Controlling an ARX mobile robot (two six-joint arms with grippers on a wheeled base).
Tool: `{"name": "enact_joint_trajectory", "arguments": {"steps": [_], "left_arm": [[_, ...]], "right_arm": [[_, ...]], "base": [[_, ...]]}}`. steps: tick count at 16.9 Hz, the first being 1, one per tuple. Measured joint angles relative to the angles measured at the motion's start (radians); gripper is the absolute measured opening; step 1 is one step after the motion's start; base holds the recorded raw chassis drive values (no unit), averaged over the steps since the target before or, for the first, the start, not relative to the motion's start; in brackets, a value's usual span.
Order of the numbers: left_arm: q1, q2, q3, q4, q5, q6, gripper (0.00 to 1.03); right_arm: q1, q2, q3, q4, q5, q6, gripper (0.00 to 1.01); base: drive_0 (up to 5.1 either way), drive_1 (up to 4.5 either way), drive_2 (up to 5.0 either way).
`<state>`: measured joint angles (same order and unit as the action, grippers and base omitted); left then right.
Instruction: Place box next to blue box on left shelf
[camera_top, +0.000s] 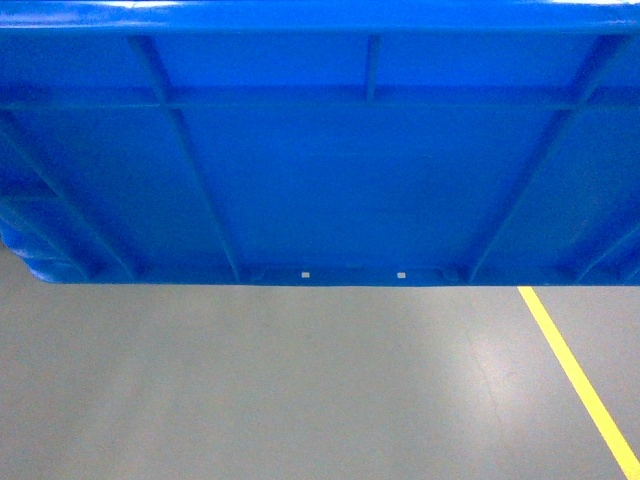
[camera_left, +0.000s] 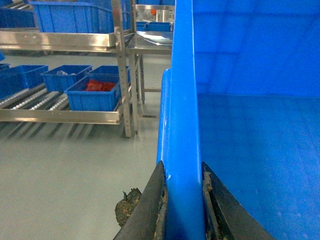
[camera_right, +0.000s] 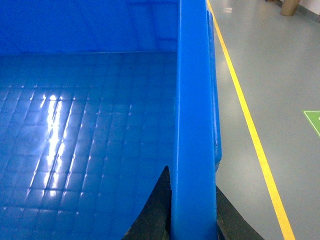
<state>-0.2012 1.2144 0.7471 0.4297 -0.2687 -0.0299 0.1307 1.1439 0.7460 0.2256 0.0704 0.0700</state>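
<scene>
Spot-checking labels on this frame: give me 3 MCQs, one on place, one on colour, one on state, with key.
1. Where does the left claw grip the box?
A. On its rim wall
B. On its underside
C. On a shelf post

2. What colour is the floor line?
A. White
B. Yellow
C. Red

3. What state is the box in?
A. Resting on the rollers
C. Standing on the floor
B. Held up by both claws

Key: 1 A, the fingers straddle the rim in the left wrist view. 2 B, a yellow stripe crosses the grey floor. 3 B, the right claw clamps the opposite rim, and the head view shows the ribbed underside above the floor.
</scene>
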Motion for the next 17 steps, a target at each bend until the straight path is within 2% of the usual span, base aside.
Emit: {"name": "enact_joint_trajectory", "arguments": {"steps": [17], "left_arm": [[0.0, -0.003, 0.0, -0.002, 0.001, 0.0, 0.12]], "right_arm": [[0.0, 0.0, -0.001, -0.002, -0.002, 0.001, 0.08]], "base": [[0.0, 4.21, -4.3]]}}
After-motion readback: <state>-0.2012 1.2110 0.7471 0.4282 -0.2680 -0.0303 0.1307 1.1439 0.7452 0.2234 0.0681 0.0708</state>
